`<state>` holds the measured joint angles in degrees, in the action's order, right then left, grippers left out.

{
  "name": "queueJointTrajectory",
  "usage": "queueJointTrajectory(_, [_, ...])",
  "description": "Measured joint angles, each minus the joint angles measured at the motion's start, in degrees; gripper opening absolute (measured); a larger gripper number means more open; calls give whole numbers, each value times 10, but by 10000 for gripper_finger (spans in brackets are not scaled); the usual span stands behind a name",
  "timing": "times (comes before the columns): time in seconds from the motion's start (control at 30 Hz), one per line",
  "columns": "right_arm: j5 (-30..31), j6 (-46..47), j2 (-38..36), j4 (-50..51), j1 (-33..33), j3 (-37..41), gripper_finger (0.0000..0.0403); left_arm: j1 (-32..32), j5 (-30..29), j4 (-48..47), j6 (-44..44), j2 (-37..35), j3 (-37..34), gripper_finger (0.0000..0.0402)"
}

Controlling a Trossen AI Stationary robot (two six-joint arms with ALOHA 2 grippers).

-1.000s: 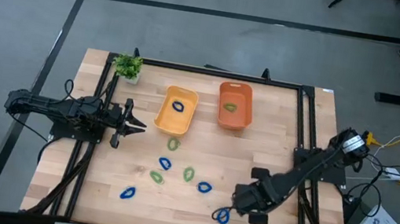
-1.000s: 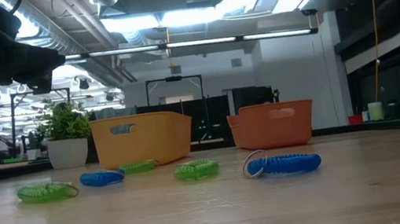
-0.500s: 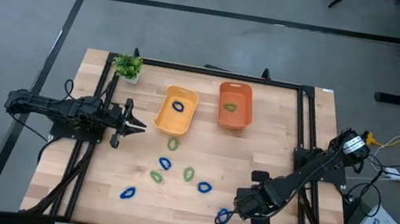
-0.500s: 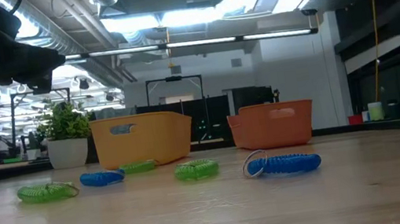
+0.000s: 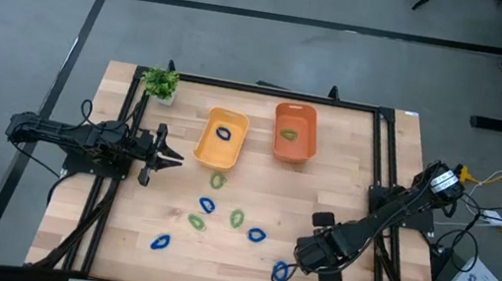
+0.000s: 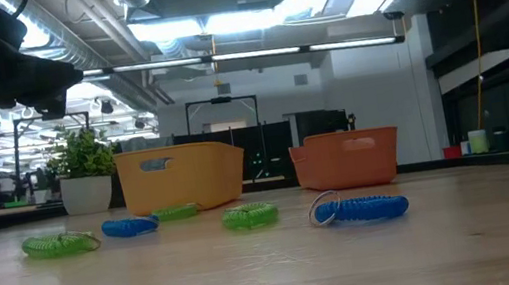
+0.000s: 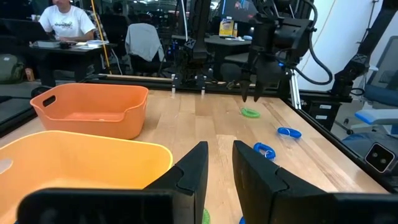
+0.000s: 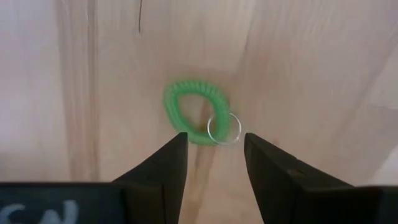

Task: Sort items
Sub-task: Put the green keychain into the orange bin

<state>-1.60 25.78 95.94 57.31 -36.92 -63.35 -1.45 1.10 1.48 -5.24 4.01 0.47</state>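
My right gripper [image 8: 214, 138] is open and points down over a green ring [image 8: 186, 106] with a metal key loop [image 8: 224, 127]. The ring lies flat on the table between the fingertips' lines, and the left wrist view shows a gap between the right gripper [image 7: 254, 98] and the ring [image 7: 250, 112]. In the high view the right gripper [image 5: 309, 257] hides this ring. A blue ring [image 5: 281, 272] lies just beside it. More rings lie mid-table: green [image 5: 236, 218], blue [image 5: 257, 234], green [image 5: 197, 221], blue [image 5: 160, 242]. My left gripper [image 5: 175, 157] waits open at the table's left.
A yellow tray [image 5: 208, 144] at the far middle holds a blue ring [image 5: 223, 133]. The orange tray [image 5: 309, 139] to its right holds a green one [image 5: 289, 134]. A small potted plant [image 5: 161, 83] stands at the far left corner. Black frame rails [image 5: 386, 161] run along the table's sides.
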Motion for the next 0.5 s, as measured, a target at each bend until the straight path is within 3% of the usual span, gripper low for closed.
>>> queueJointTrajectory(0.23, [-40, -45, 0, 8, 7, 12, 159, 0, 0, 0, 0, 0, 0, 70])
queueJointTrajectory(0.5, [-18, -50, -1, -78, 8, 80, 159, 0, 0, 0, 0, 0, 0, 70])
